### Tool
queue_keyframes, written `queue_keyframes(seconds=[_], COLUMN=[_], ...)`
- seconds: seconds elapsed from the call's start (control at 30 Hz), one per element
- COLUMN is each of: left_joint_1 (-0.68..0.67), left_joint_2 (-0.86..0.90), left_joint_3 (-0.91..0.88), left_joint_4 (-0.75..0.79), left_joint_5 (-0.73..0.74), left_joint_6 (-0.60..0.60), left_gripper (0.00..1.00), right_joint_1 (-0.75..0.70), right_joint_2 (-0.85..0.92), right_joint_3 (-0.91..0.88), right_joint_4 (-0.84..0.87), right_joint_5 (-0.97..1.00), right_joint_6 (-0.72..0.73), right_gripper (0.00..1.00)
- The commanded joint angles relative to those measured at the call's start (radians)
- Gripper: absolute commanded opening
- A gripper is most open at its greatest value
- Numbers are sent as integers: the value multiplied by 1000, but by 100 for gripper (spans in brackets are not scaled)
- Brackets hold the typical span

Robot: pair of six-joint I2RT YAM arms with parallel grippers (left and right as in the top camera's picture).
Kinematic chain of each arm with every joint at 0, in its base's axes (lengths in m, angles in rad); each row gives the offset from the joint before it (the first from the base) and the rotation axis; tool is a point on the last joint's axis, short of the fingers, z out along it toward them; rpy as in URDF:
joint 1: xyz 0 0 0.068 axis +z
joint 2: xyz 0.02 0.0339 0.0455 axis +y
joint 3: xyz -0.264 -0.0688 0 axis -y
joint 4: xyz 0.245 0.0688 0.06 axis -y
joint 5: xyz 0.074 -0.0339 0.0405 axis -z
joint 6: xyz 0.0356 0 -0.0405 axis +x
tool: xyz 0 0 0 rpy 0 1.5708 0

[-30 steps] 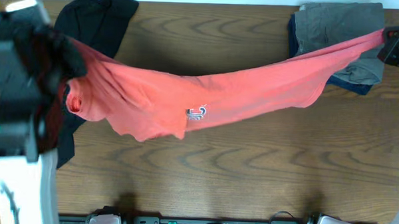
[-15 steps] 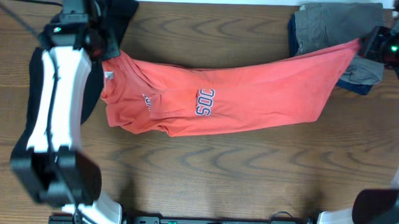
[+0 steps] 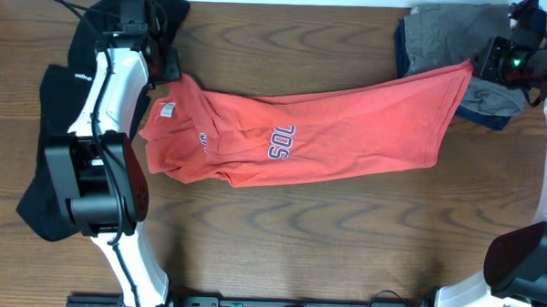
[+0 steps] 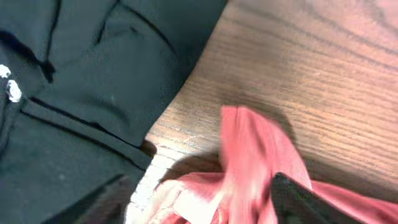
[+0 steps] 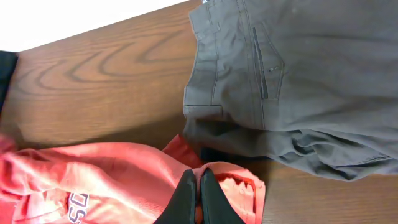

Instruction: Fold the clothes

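Find the coral-red T-shirt spread across the middle of the surface, lettering up. Read its long axis from 9 o'clock up to 2 o'clock in the overhead view, with the collar end at 9.

Note the right fingers pressed together on the hem corner at the 2 o'clock end, just beside the grey trousers heaped at 1 to 2 o'clock.

Note the left fingers at the 10 o'clock end, spread wide with bunched red cloth between them. No clamp to be seen there, though the wrist view is blurred.

See the black garment at 9 to 10 o'clock, just beside the collar end and partly under the left arm.

Judge each end as served by its own arm: right nearest the hem, left nearest the collar.

For a fold, probably bring the 2 o'clock end over toward 9, or carry one long edge across the axis toward 6. Either way, expect to need a fresh left-hand hold on the collar end first. Expect the wrinkles near the collar to want smoothing too.
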Motion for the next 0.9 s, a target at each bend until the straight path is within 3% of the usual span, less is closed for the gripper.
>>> queue_keyframes(seconds=[0.0, 0.17, 0.27, 0.37, 0.5, 0.87], left_joint_1=[4, 0, 0, -8, -35, -126], left_joint_2=[-80, -174, -181, -181, -181, -176], left_joint_3=[29, 29, 18, -54, -171, -394], left_joint_4=[-24, -233, -407, -468, -431, -197], left_joint_5=[-3, 98, 229, 321, 367, 366], left_joint_6=[21, 32, 90, 168, 227, 207], left_gripper=[80, 80, 80, 80, 80, 80], right_joint_1=[8, 8, 8, 8, 8, 9], right_joint_2=[-3, -3, -3, -3, -3, -3], right_joint_3=[17, 17, 17, 17, 17, 17], right_joint_4=[2, 1, 1, 0, 2, -1], right_joint_5=[3, 3, 3, 3, 3, 3], right_joint_6=[-20, -27, -27, -27, -27, -27], right_gripper=[1, 1, 1, 1, 1, 1])
